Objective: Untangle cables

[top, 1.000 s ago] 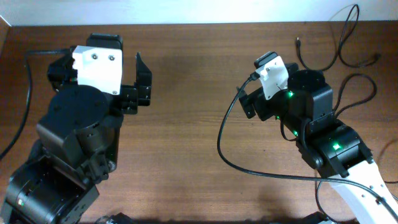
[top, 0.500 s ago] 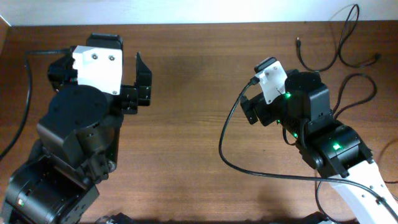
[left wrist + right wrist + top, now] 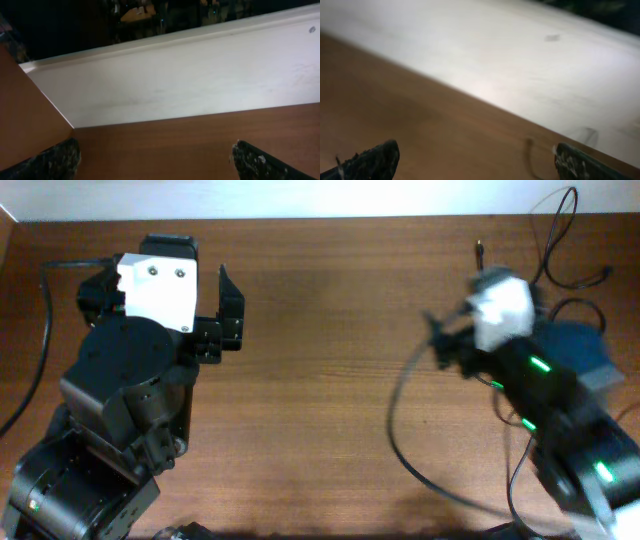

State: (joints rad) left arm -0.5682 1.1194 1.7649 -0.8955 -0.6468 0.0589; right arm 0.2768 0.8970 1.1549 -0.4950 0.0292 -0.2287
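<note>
Several thin black cables (image 3: 553,252) lie spread in loops at the table's far right corner, with a small plug end (image 3: 479,249) and another (image 3: 605,273). My right gripper (image 3: 447,345) is motion-blurred, left of and in front of them, open and empty. In the right wrist view its fingertips (image 3: 475,162) stand wide apart over bare wood, and a blurred cable piece (image 3: 530,156) lies ahead near the right finger. My left gripper (image 3: 226,315) is open and empty at the far left, and its wrist view (image 3: 157,160) shows bare table and the white wall behind it.
The brown wooden table (image 3: 320,390) ends at a white wall along the back (image 3: 190,75). The right arm's own thicker black cable (image 3: 400,435) loops over the table in front of it. The left arm's cable (image 3: 40,330) hangs at the left edge.
The right arm has swung quickly to the right and back, toward the cables' corner, and is blurred. The left arm has not moved.
</note>
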